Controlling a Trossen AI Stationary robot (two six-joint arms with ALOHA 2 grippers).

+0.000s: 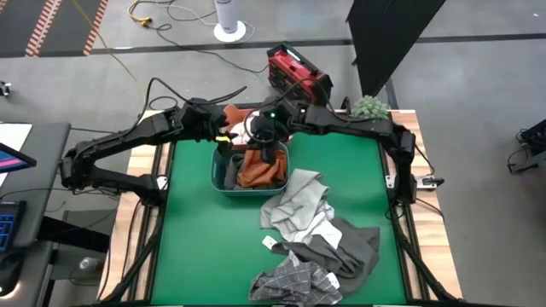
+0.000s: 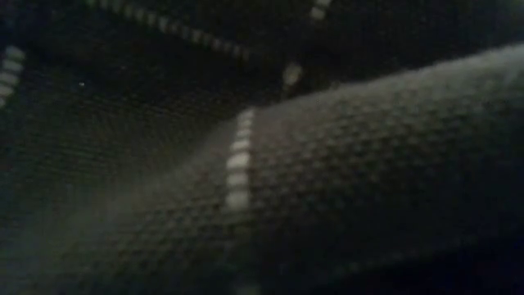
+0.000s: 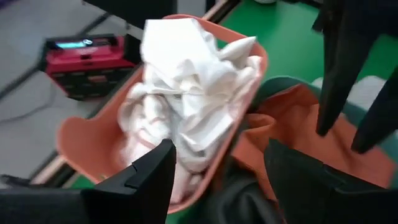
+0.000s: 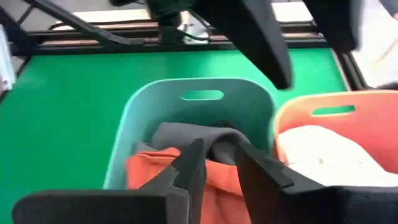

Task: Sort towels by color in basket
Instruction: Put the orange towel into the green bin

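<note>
Two baskets stand at the far middle of the green table. The orange basket (image 1: 235, 109) (image 3: 74, 146) holds white towels (image 3: 186, 81). The teal basket (image 1: 220, 175) (image 4: 130, 112) holds a rust-orange towel (image 1: 260, 170) (image 4: 149, 171) over a dark grey one (image 4: 186, 134). My left gripper (image 1: 223, 132) (image 3: 217, 168) hangs open above the orange basket's near rim. My right gripper (image 1: 267, 152) (image 4: 219, 163) hovers above the teal basket, its fingers a narrow gap apart with the rust-orange towel between them. Loose towels lie toward the near right: light grey (image 1: 299, 205), dark grey (image 1: 345, 247) and grey-checked (image 1: 294, 281).
A red device (image 1: 299, 72) sits on the floor beyond the far edge. A fuzzy green ball (image 1: 369, 107) rests at the table's far right corner. The checked cloth (image 2: 327, 164) fills the low view. Bare green table (image 1: 192, 239) lies at the near left.
</note>
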